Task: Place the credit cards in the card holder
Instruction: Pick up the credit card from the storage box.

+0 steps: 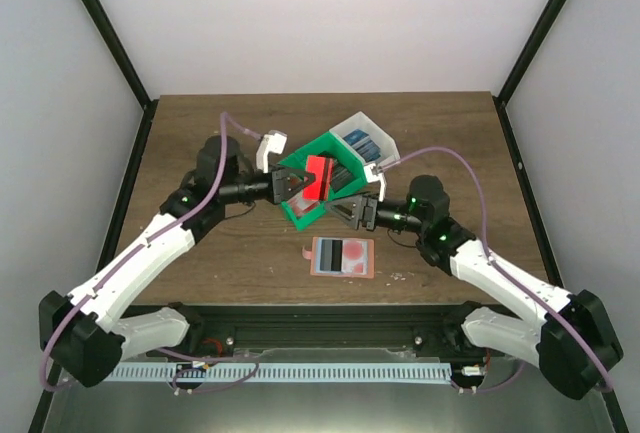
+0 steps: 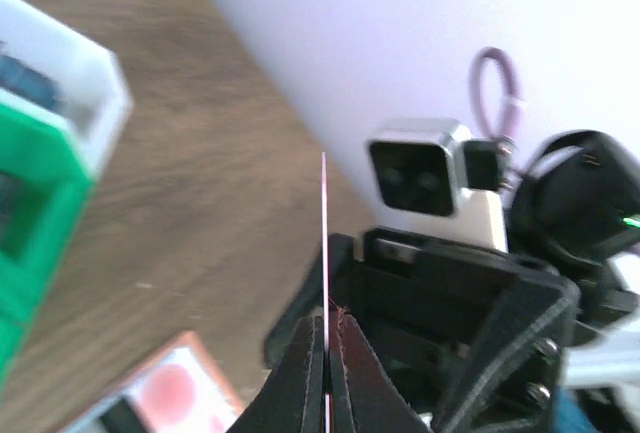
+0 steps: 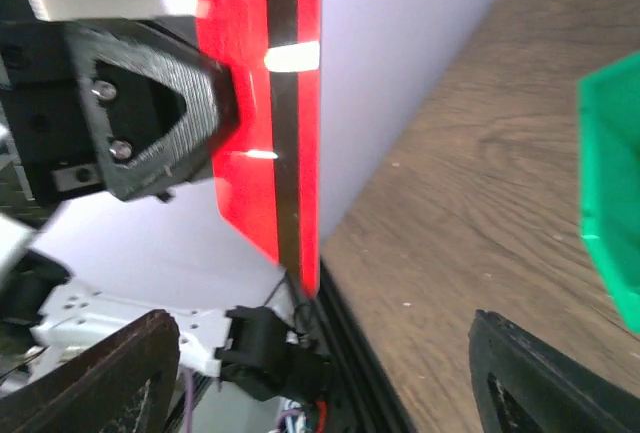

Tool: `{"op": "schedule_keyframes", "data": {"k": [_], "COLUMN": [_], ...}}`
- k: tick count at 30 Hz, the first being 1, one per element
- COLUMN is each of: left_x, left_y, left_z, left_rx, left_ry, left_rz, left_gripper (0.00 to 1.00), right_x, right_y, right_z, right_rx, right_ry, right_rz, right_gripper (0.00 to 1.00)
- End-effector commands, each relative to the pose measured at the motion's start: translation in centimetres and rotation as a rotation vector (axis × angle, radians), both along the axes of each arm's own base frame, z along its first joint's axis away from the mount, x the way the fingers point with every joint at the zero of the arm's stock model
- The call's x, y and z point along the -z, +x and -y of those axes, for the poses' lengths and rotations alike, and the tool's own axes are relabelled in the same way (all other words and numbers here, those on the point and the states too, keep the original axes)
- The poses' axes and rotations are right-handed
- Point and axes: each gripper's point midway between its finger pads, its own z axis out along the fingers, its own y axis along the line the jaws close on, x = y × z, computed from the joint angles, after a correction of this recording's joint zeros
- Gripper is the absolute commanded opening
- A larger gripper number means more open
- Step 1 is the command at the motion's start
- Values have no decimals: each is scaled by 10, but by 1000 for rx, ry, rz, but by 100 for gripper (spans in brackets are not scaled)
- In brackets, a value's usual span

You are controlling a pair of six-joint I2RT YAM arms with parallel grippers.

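Note:
My left gripper (image 1: 297,186) is shut on a red credit card (image 1: 320,177) and holds it in the air over the green bin (image 1: 300,215). In the left wrist view the card (image 2: 324,243) shows edge-on between the shut fingertips (image 2: 308,353). In the right wrist view the card (image 3: 250,103) is red with a dark stripe. My right gripper (image 1: 338,210) is open and empty, facing the card from the right. The salmon card holder (image 1: 341,257) lies open on the table, with a card showing in it; it also shows in the left wrist view (image 2: 165,393).
The green bin holds dark cards. A white bin (image 1: 362,139) with blue cards stands behind it at the back right. The brown table (image 1: 200,123) is walled by black frame posts and white panels.

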Motion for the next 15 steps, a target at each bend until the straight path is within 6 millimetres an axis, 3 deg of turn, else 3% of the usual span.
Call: {"op": "schedule_keyframes", "data": {"k": [1,6,15], "left_x": [-44,-49,-36], "left_y": [-48,-65,-68], "left_z": [15,11,11], "left_rx": [230,278,277], "left_ry": [-290,-384,-393], "left_rz": [-115,-204,-269], "left_gripper": [0,0,1], "right_x": [-36,-50,-54], "right_y": [-23,-34,-40], "right_z": [-4,-5,-5], "right_rx": [-129,-189,-229], "right_ry": [129,209,283], "right_rz": [10,-9,-56], "right_gripper": [78,62,4]}}
